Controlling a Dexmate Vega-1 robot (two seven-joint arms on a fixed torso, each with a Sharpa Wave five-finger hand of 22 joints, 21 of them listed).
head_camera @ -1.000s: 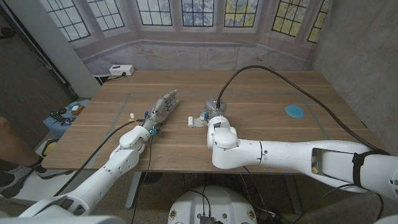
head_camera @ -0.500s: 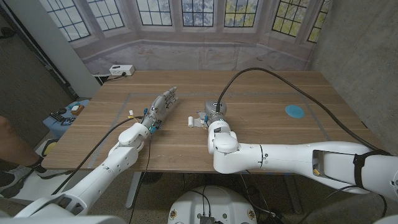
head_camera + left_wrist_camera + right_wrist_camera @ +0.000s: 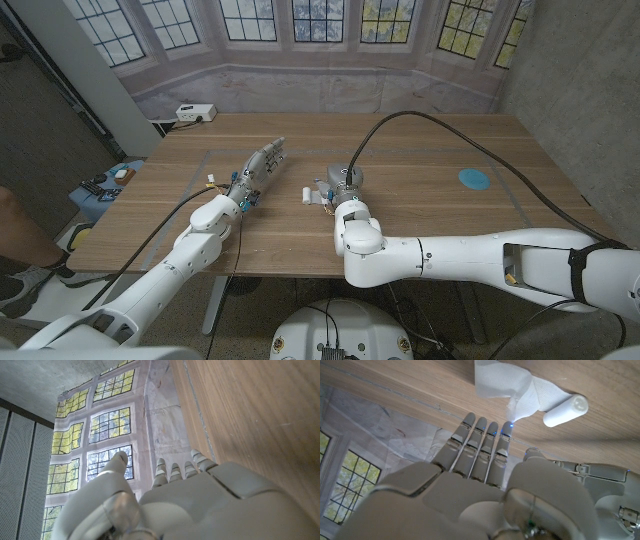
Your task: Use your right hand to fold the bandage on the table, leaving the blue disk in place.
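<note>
The white bandage [image 3: 311, 194] lies near the table's middle, a small roll [image 3: 565, 410] with a loose crumpled strip [image 3: 501, 382] trailing from it. My right hand [image 3: 341, 183] hovers just right of it, fingers straight and together, thumb apart, holding nothing. One fingertip [image 3: 507, 425] comes up to the strip's hanging corner; contact is unclear. My left hand [image 3: 261, 168] reaches out left of the bandage with fingers extended and nothing in it; it also edges into the right wrist view [image 3: 592, 474]. The blue disk [image 3: 474, 179] sits flat at the far right of the table [image 3: 420, 215].
A black cable [image 3: 430, 113] arcs over the table from my right wrist. A white box [image 3: 195, 113] sits at the back left corner. Left of the table are a blue stand with small items [image 3: 104, 186] and a person's leg [image 3: 14, 228].
My right hand has drawn slightly nearer and left, toward the bandage. The left hand has stayed almost still. Bandage and disk have not moved.
</note>
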